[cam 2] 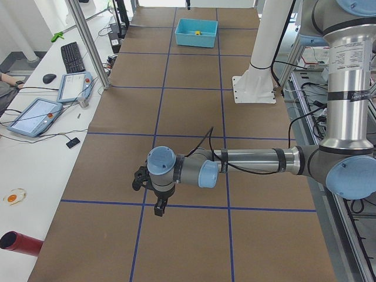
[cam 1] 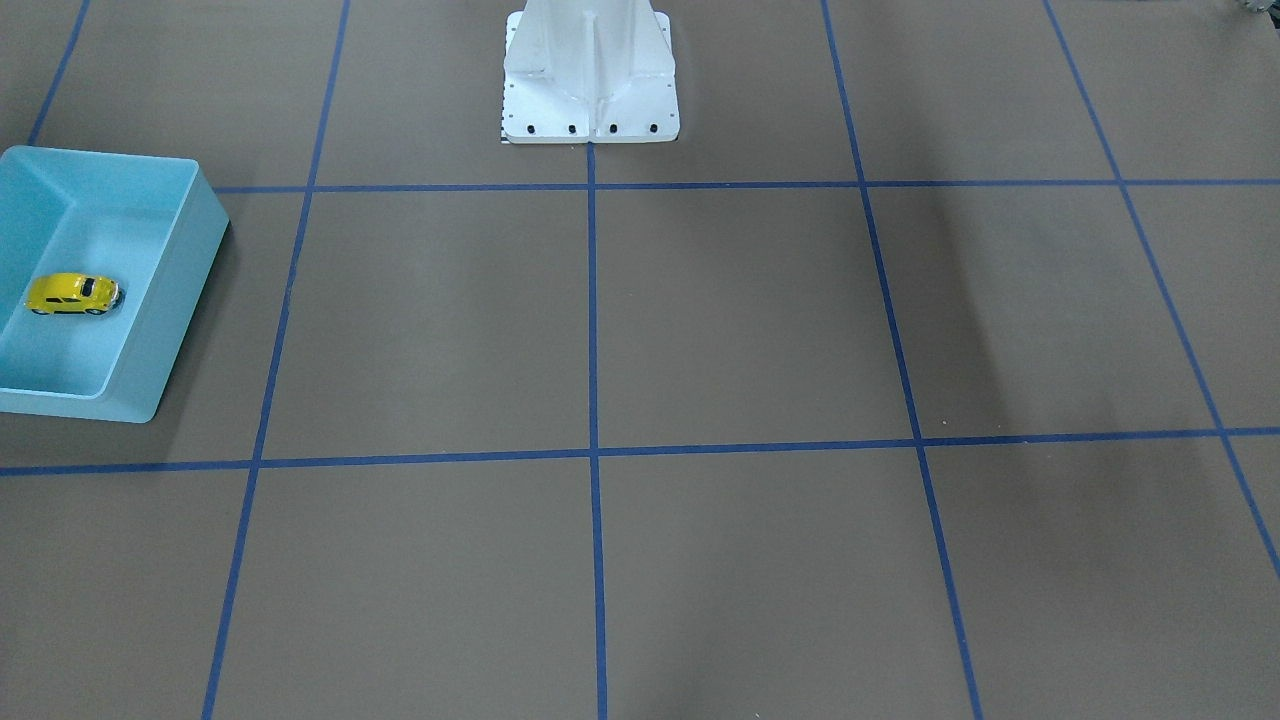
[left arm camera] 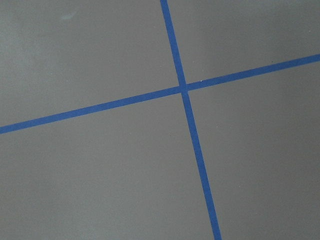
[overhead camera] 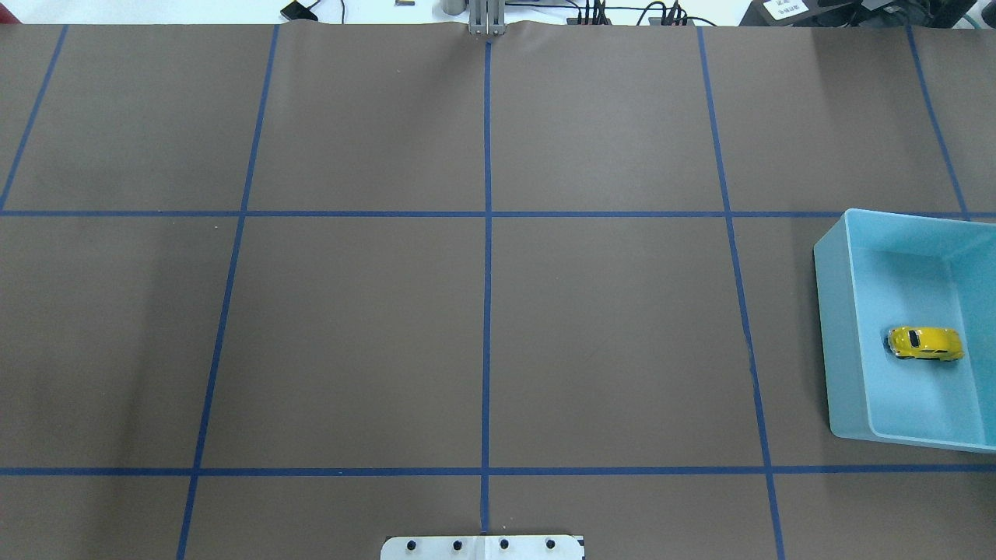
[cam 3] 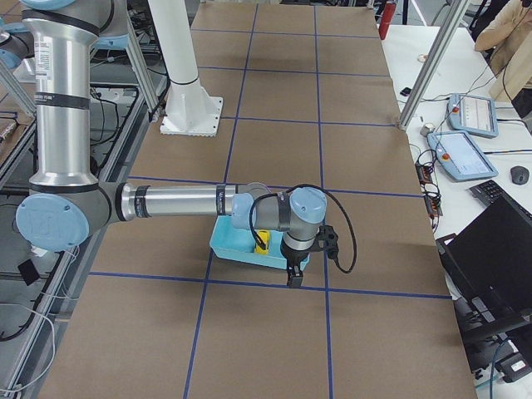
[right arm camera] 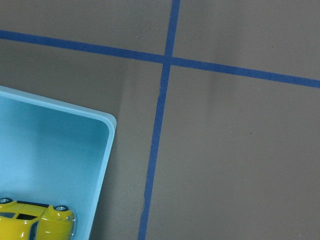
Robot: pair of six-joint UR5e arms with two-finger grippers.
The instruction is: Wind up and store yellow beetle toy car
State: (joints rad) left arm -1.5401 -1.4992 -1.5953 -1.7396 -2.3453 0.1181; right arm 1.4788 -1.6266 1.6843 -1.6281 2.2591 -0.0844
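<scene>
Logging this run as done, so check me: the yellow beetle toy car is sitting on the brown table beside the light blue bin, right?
No. The yellow beetle toy car is inside the light blue bin, on its floor, not on the brown table beside it. The overhead exterior view shows it.

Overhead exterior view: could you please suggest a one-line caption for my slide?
Yellow beetle toy car stored inside the light blue bin at the right edge of the brown gridded table.
</scene>
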